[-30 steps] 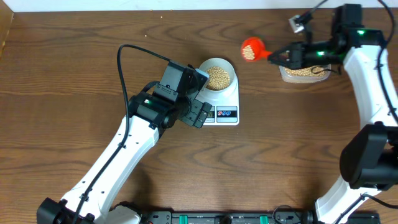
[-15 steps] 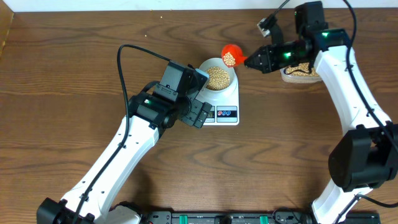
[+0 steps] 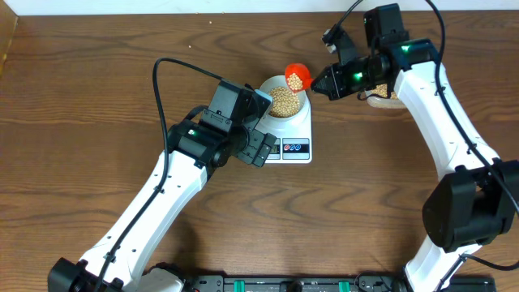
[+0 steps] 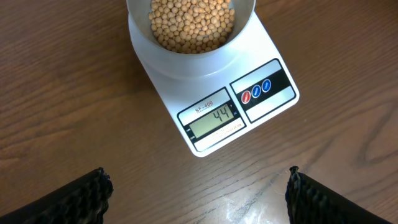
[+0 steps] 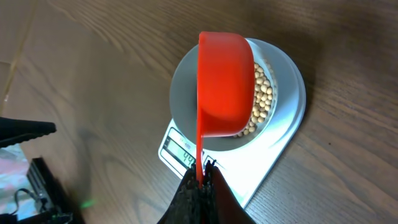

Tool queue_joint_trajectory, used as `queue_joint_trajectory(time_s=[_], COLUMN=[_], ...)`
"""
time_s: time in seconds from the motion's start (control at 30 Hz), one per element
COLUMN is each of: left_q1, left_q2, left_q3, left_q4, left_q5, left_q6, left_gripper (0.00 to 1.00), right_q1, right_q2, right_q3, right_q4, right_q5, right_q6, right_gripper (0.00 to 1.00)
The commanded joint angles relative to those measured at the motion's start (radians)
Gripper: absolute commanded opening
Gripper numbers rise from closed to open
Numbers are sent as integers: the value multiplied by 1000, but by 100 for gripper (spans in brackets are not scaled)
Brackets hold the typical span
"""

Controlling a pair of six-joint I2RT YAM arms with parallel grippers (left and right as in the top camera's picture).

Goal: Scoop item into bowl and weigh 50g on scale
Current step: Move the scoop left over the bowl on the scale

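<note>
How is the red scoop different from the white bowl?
The scoop is orange-red; the bowl is pale white. The scoop hangs in the air over the bowl, held by its handle in the right gripper; the bowl sits upright on the scale. The scoop looks smaller than the bowl. Both are round and hold beans.

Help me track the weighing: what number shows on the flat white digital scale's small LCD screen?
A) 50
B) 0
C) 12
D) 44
D: in the left wrist view the small LCD screen of the flat white digital scale reads 44, below the pale round bowl of beige beans.
</note>
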Motion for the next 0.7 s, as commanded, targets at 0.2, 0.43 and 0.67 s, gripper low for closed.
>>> queue_joint_trajectory(time_s=[0.2,0.43,0.67], left_q1=[4,4,4], left_q2=[-1,-1,-1], left_q3=[5,5,5], left_q4=[-3,-4,-3], left_q5=[-8,-8,-8], left_q6=[6,6,6], left_gripper=[92,91,92], right_q1=[75,119,143], right_q2=[-3,-3,-3], right_q3=[0,0,0], right_q4=[-2,-2,-1], right_q5=[170,259,279], right_q6=[-17,-24,-32], right_gripper=[1,1,1])
